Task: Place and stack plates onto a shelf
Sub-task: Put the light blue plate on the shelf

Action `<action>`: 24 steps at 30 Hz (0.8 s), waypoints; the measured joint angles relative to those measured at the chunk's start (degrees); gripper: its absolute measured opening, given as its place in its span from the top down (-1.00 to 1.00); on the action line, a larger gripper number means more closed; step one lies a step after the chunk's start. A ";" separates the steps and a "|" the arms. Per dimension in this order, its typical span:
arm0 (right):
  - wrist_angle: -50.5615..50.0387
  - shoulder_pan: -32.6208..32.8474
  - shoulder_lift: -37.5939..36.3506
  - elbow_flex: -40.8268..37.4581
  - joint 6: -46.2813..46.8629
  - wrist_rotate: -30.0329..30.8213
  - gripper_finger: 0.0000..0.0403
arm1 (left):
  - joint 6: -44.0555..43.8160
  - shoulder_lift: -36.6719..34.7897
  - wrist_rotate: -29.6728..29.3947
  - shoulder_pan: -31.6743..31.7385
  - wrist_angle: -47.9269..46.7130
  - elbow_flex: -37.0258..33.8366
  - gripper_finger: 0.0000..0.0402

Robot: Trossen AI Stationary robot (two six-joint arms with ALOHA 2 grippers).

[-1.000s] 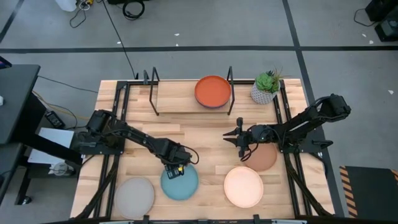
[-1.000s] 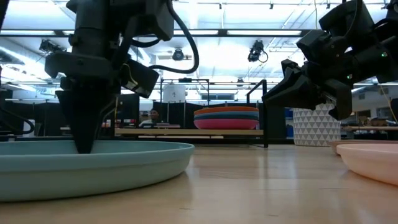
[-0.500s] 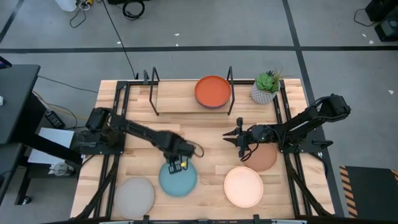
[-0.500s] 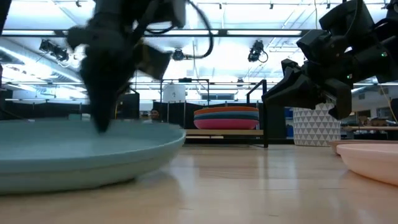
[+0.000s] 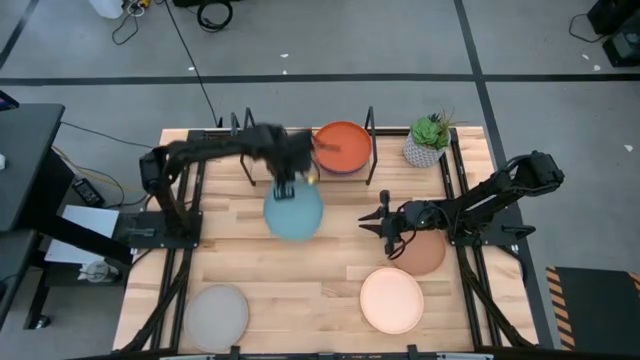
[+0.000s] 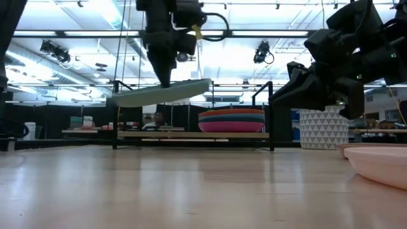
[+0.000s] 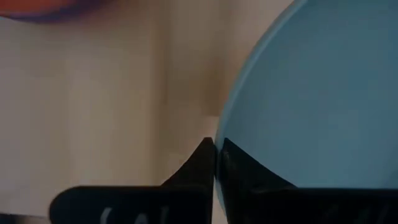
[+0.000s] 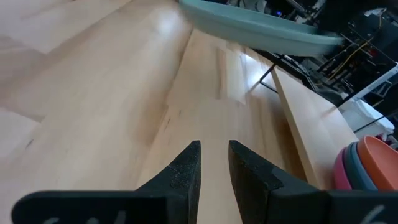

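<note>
A: From above, the left gripper (image 5: 284,187) carries the round light teal matte plate (image 5: 293,211) just before the low light-wood shelf (image 5: 282,160).

B: Level view: it hangs tilted, fingers clamped on the rim; it could slip. The right gripper (image 8: 213,163) waits, fingers apart.

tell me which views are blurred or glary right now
High view: the left arm's gripper and light teal plate smear with motion. Low view: bright ceiling lights silhouette both arms. Left wrist view: soft all over, the plate out of focus. Right wrist view: sharp fingers.
</note>
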 joint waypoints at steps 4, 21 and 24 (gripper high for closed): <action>-1.56 -0.56 0.00 0.00 -1.51 2.59 0.56 | 11.67 -0.02 -0.27 7.32 3.32 2.35 0.93; -3.87 -7.34 0.00 -0.01 3.64 -0.94 0.56 | 26.12 2.46 3.22 28.87 15.53 2.66 0.91; -3.92 -7.35 0.00 -0.02 3.90 -2.06 0.56 | 18.33 3.97 3.91 30.22 15.35 2.74 0.91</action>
